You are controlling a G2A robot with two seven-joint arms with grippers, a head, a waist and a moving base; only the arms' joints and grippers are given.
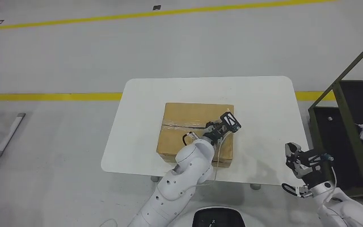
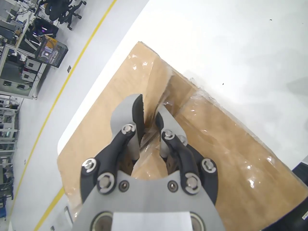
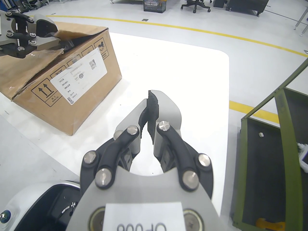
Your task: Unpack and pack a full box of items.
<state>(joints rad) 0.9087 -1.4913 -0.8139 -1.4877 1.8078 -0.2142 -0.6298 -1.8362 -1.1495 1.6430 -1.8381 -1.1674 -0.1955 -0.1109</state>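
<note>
Left hand [image 2: 149, 112] pinches a stiff-looking, tape-slick flap [image 3: 79, 29] of the box [image 1: 184, 127] beneath it (full, probably heavy: pull flaps, don't lift); right hand [image 3: 150, 111] clenched empty.

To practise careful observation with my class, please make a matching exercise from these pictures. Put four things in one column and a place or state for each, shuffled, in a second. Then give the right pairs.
Things
1. cardboard box
2. left hand
3. right hand
4. green rack

Places or states
A. shut, holding nothing
B. standing on the floor beside the table
C. gripping a raised flap
D. resting on the white table

Pairs: 1-D, 2-C, 3-A, 4-B
</note>
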